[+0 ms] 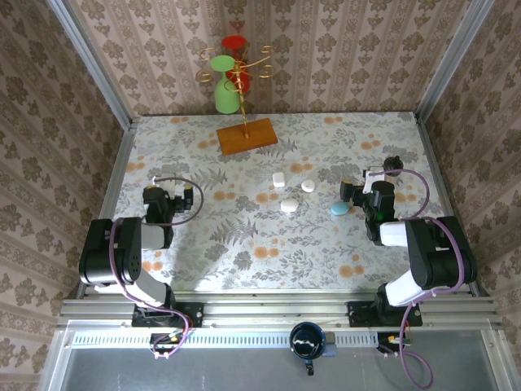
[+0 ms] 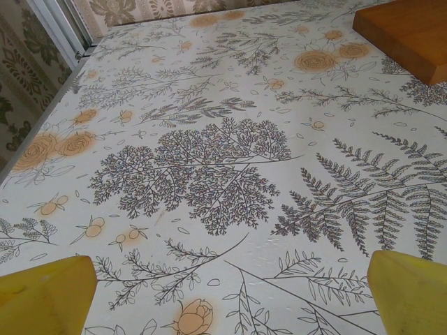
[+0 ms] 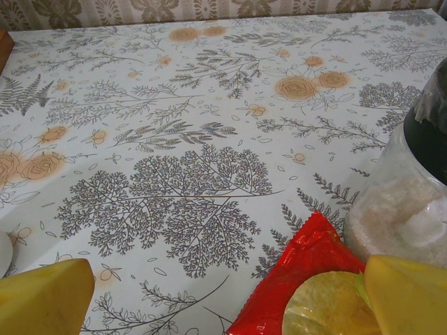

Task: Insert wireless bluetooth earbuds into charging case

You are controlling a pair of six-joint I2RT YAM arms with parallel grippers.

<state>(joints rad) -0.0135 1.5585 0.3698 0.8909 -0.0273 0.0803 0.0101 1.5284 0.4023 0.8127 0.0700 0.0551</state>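
Observation:
Three white pebble-like charging cases (image 1: 289, 206) (image 1: 308, 186) (image 1: 278, 180) lie mid-table, and a pale blue one (image 1: 339, 208) lies just left of my right gripper (image 1: 370, 194). At this distance I cannot make out the earbuds. My left gripper (image 1: 162, 197) hovers over bare cloth at the left, far from the cases. In the left wrist view, the left gripper (image 2: 230, 296) is open with only patterned cloth between its yellow fingers (image 2: 49, 296). The right gripper (image 3: 228, 296) is also open and holds nothing. A pale rounded edge (image 3: 3, 255) shows at the left border of the right wrist view.
A red snack packet (image 3: 307, 279) and a glass jar (image 3: 401, 209) of white grains sit right by my right fingers. A wooden base (image 1: 247, 135) with a gold wire stand and green and red cups stands at the back. Aluminium rails (image 1: 110, 183) edge the table.

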